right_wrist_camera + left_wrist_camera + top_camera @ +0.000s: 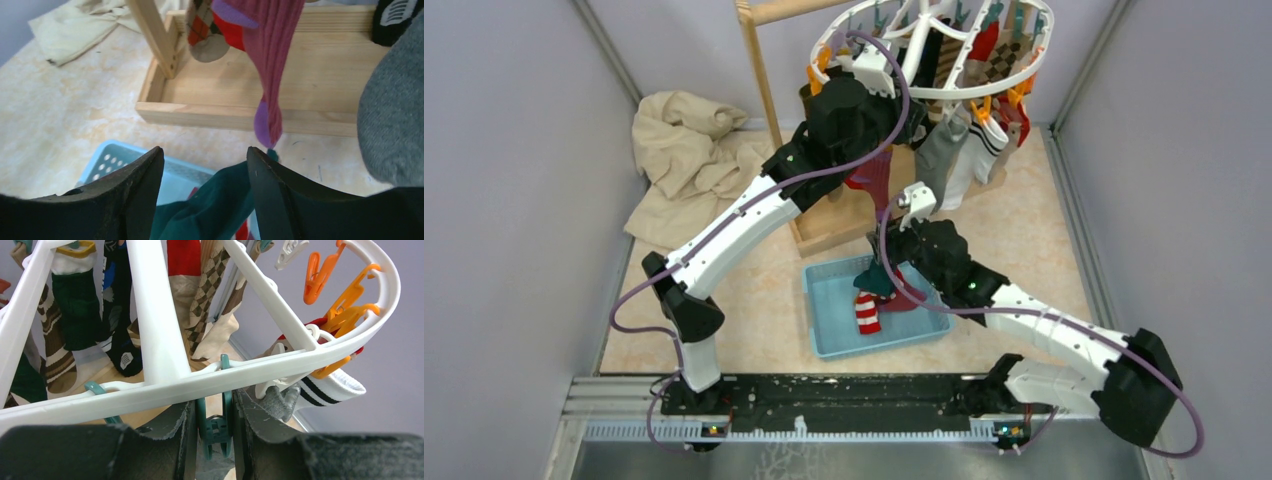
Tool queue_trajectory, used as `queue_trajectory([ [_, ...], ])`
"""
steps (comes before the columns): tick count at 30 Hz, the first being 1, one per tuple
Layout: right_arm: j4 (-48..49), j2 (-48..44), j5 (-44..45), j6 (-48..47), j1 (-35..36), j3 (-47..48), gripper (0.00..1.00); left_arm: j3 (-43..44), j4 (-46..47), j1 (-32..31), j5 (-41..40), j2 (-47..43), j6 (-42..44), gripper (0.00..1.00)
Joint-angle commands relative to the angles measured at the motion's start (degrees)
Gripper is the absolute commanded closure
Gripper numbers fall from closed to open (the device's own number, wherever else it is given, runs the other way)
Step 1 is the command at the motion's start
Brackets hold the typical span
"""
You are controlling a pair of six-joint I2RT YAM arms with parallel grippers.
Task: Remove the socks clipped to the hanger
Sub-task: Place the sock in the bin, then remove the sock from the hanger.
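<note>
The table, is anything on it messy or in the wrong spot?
Yes: the beige cloth lies crumpled in a heap at the far left corner, beside the wooden stand. The loose socks sit inside the blue basket.

No words, numbers or brand names can be read anywhere. A black sock [124,347] on the hanger [165,385] carries a small white mark, too blurred to make out. In the right wrist view, a dark sock [400,15] bears a white barred patch, not lettering.
</note>
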Motion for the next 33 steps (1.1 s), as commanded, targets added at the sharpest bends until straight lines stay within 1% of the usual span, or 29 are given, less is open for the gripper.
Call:
queue_trajectory([
  [1, 13.0, 5.5, 0.4, -2.7, -3.7, 3.3, 0.37, 1.7, 1.3, -0.9, 4.6, -0.8, 1.2, 0.72],
  [4, 17.1, 8.7, 0.6, -3.5, -6.0, 4.7, 0.37, 1.3, 1.1, -0.9, 4.4, -1.3, 1.4, 0.71],
  [11, 21.2, 13.8, -3.5, -4.0, -10.2, 8.2, 0.38, 0.5, 1.1, -0.9, 4.1, -1.7, 1.8, 0.7],
  [16, 25.0, 16.0, -8.3, -0.7, -14.4, 7.9, 0.38, 0.2, 0.5, -0.9, 3.8, -1.7, 1.7, 0.7],
  [19, 26.7, 17.3, -10.9, 0.3, -15.7, 8.4, 0.38, -1.3, 1.3, -0.9, 4.0, -2.5, 1.6, 0.69],
  [21, 27.4, 18.3, -12.5, 1.1, -16.2, 9.0, 0.4, -1.5, 1.2, -0.9, 4.1, -2.7, 1.6, 0.69],
  [23, 27.7, 19.5, -14.2, 2.1, -16.6, 9.6, 0.5, -1.4, 1.2, -0.9, 4.2, -2.8, 1.8, 0.68],
  [28, 27.0, 19.5, -17.2, 3.8, -17.0, 9.7, 0.81, -2.1, 1.2, -0.8, 3.8, -3.9, 2.5, 0.61],
  [30, 26.4, 18.8, -17.6, 4.0, -16.9, 9.5, 0.87, -2.8, 1.3, -0.8, 3.6, -4.4, 2.8, 0.59],
  [31, 26.3, 18.3, -17.6, 4.1, -16.9, 9.2, 0.91, -3.1, 1.3, -0.8, 3.6, -4.6, 2.9, 0.58],
  [32, 26.1, 17.9, -17.7, 4.1, -16.9, 8.9, 0.97, -3.2, 1.2, -0.7, 3.5, -4.7, 3.0, 0.57],
  [33, 25.7, 17.2, -17.7, 4.2, -17.0, 8.6, 1.0, -3.2, 1.1, -0.7, 3.3, -4.7, 3.2, 0.55],
])
